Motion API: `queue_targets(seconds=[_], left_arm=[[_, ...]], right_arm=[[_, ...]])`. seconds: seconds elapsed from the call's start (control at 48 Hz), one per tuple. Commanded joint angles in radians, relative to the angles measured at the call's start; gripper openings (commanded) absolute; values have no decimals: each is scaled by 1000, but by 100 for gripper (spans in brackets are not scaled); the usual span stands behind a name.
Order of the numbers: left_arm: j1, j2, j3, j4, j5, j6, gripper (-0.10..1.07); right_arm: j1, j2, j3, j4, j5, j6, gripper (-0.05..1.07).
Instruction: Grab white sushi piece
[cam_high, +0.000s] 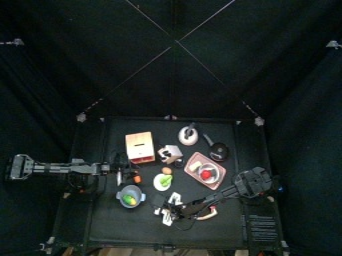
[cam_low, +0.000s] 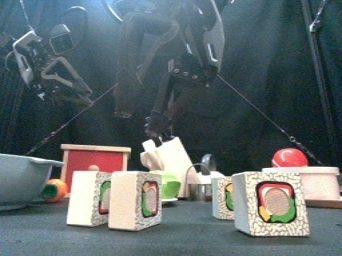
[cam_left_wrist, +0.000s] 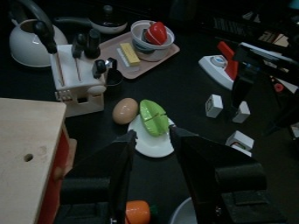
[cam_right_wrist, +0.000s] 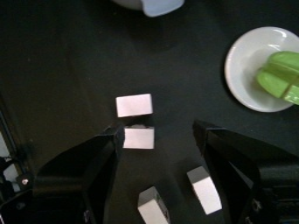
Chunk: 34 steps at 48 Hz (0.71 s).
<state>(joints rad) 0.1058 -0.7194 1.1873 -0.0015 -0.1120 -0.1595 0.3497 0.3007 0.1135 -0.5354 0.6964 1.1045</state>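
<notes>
White sushi pieces (cam_right_wrist: 138, 138), small square blocks with pale sides and coloured fillings, lie loose on the small black table (cam_right_wrist: 70, 61) near its front edge. Seen from the right wrist, four of them show: two close together between the right gripper's (cam_right_wrist: 158, 147) wide-spread jaws and two more nearer the camera. From the front they stand in a row, one (cam_low: 271, 203) at the right showing a green and pink centre.

Black curtains pen the table in on all sides, with thin cross-lines overhead in the top view.

Just beyond the blocks a white round plate (cam_right_wrist: 243, 66) carries a green cut vegetable (cam_right_wrist: 281, 74), with a brown egg-shaped piece (cam_left_wrist: 124, 110) beside it. Farther back stand a wooden box with a red face (cam_high: 139, 145), a white block of dark-handled utensils (cam_left_wrist: 82, 74), a white kettle (cam_left_wrist: 31, 45) and a pink tray (cam_high: 207, 170) with a grey bowl holding something red. A grey bowl (cam_high: 130, 196) sits at front left.

The left gripper (cam_left_wrist: 152, 144) hangs by the plate, jaws apart and empty.
</notes>
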Motion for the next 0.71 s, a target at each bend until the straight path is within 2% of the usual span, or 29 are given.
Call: queue_targets(seconds=[0.0, 0.229, 0.458, 0.583, 0.688], left_arm=[[0, 0, -12, 0, -3, 2, 77], [0, 2, -12, 0, -3, 2, 77], [0, 2, -12, 0, -3, 2, 77], [0, 2, -12, 0, -3, 2, 77], [0, 2, -12, 0, -3, 2, 77]], right_arm=[[-6, -84, 18, -54, -8, 91, 94], [6, -169, 75, -278, -2, 387, 94], [61, -222, 130, -592, 49, 701, 94], [83, -227, 161, -718, 81, 796, 94], [92, -238, 167, -735, 133, 836, 94]])
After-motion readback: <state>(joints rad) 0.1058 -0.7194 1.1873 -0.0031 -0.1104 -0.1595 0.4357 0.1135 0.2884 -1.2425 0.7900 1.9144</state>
